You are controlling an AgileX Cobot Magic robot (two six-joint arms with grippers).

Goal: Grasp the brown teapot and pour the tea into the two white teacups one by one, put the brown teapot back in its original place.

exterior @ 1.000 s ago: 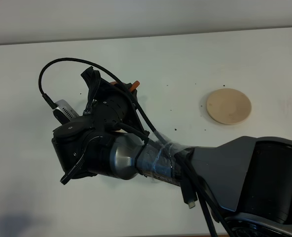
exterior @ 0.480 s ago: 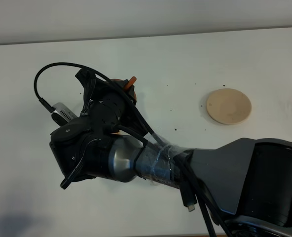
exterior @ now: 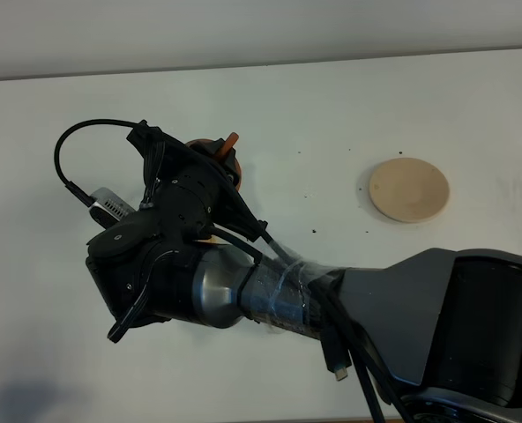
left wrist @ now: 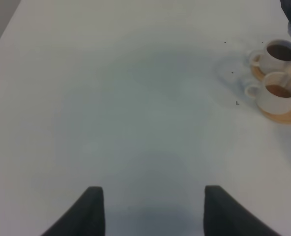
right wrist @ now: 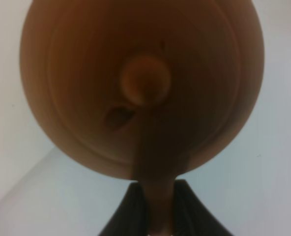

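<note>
1. Pale wall at the back, white table (exterior: 331, 106) below, seen from high up. Right arm (exterior: 270, 291) stretched from the right side across the middle, wrist over the left half. Gripper itself hidden under the wrist. Only a sliver of the brown teapot (exterior: 219, 157) showing past it, held off the table. Beige disc coaster (exterior: 409, 189) bare, well apart to the right. Cups hidden behind the arm.

2. Left wrist view: left gripper (left wrist: 153, 214) over bare table, dark fingers (left wrist: 92, 211) spread wide – nothing between them. Away at the edge of the view, two white teacups side by side on orange coasters (left wrist: 289, 116), the farther (left wrist: 279, 53) and the nearer (left wrist: 277, 94). Dark reddish tea (left wrist: 281, 51) in both. Thin brownish streak slanting down into the nearer one.

3. Right wrist view: teapot filling nearly everything, lid knob (right wrist: 145, 81) in the middle, small vent hole just beside it. Handle (right wrist: 158, 162) running down between the dark fingers – right gripper (right wrist: 160, 219) clamped shut on it. Pale table behind, blurred.
</note>
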